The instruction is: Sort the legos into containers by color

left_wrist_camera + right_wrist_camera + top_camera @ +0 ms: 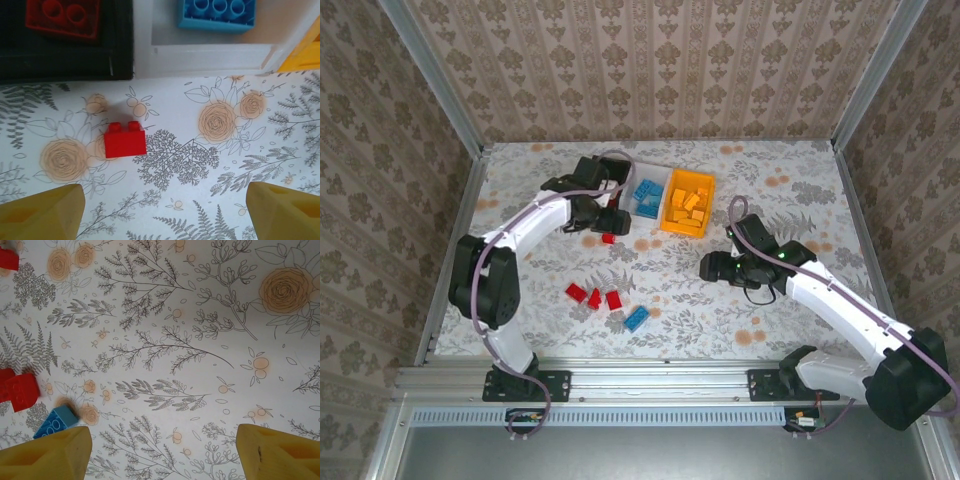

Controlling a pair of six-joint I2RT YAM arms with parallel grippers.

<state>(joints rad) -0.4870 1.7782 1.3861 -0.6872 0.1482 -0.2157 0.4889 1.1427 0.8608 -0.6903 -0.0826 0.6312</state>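
**Top external view: both arms over the table with jaws open, loose legos not yet binned**

Top external view has the bins at the far middle of the table (790, 190). The white bin (660, 176) holds blue legos (646, 197). The orange bin (680, 229), touching its right side, holds orange legos (688, 203). The left arm (535, 215) reaches across the left end of the row and covers the black bin from this angle. A loose red lego (608, 238) lies on the table just on the near side of that arm's wrist. Closer to the arm bases, three red legos (595, 297) sit in a cluster with a lone blue lego (637, 318) just beside them. The right arm (820, 295) ends over the table to the right of the cluster, well apart from the bins.

From the left wrist, the black bin (65, 62) holds one red brick (62, 17), and the white bin beside it holds a blue one. The loose red lego sits apart from the black bin's wall, nearer the left fingertip (40, 212), with bare patterned table between them. The left jaws stand wide apart and hold nothing.

From the right wrist, the right jaws are also spread wide and empty, with flowered table between the fingertips (280, 452). The lone blue lego lies just past the left fingertip, with red legos next to it.
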